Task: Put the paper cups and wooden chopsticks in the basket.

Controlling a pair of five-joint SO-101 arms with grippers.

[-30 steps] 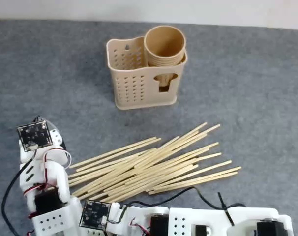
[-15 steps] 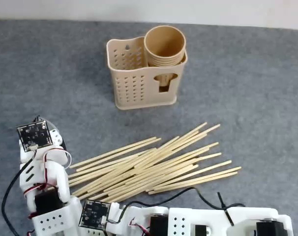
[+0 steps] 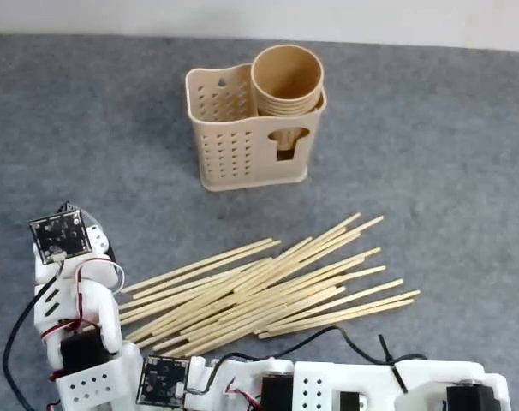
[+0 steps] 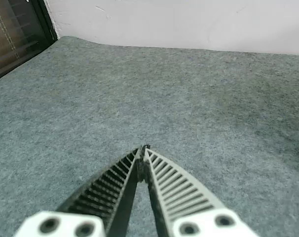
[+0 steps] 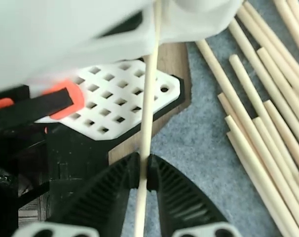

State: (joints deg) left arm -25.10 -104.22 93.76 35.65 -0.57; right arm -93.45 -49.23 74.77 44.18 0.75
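In the right compartment of the beige perforated plastic basket (image 3: 242,158), a stack of brown paper cups (image 3: 287,79) stands upright. The pile of pale wooden chopsticks (image 3: 268,287) lies on the grey felt mat (image 3: 431,154), well apart from the basket, on its arm side. Right gripper (image 5: 143,165) clamped on a single wooden chopstick (image 5: 148,108) that passes between its black jaws, just beside the pile; left gripper (image 4: 143,150) closed on nothing, tips meeting above bare mat.

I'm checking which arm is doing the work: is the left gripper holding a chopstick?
No, the left wrist view shows the left gripper shut with nothing in it, above the bare grey mat.
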